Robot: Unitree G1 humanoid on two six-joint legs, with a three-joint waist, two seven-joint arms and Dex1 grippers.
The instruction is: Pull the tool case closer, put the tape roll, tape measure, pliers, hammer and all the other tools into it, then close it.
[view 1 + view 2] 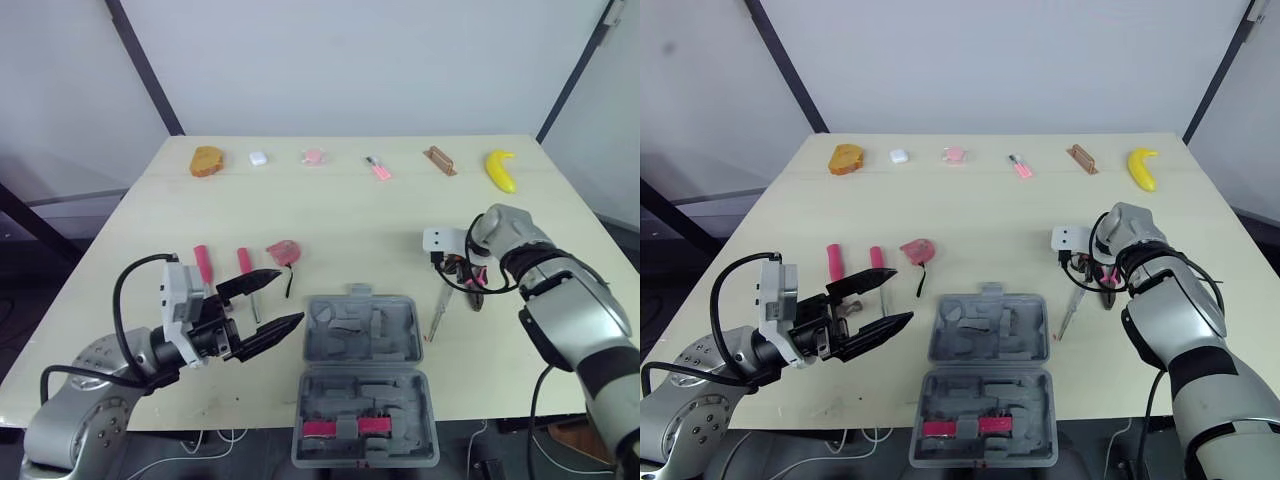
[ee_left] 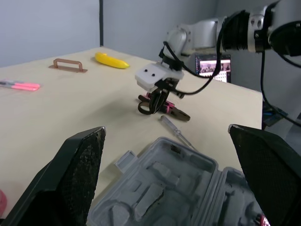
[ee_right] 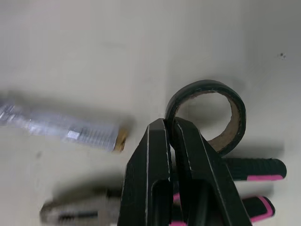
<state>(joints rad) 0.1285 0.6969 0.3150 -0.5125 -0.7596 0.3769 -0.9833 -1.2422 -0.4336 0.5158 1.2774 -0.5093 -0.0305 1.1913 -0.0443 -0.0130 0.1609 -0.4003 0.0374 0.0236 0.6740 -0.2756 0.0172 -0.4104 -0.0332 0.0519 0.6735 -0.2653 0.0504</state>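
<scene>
One tool case (image 1: 360,338) lies open at the table's (image 1: 330,215) 6 o'clock edge. Both grey halves face up, with pink pieces in the near half.

At the case's 2 o'clock are one tape roll (image 3: 207,86), one pair of pliers (image 3: 256,169) and one clear-handled screwdriver (image 1: 438,318). The right gripper (image 3: 169,123) stands over them, its fingers pinched together on the roll's wall. The pliers lie just beside the roll, partly covered by those fingers.

At 11 o'clock from the case sits one pink tape measure (image 1: 283,250). Two pink-handled tools (image 1: 203,265) lie at 10 o'clock, one working end partly hidden behind the left gripper (image 1: 290,296). That gripper hovers at the case's 9 o'clock with its fingers spread apart and nothing between them.

Six small things line the 12 o'clock edge, including a banana (image 1: 501,170). Two of them are too small to tell.
</scene>
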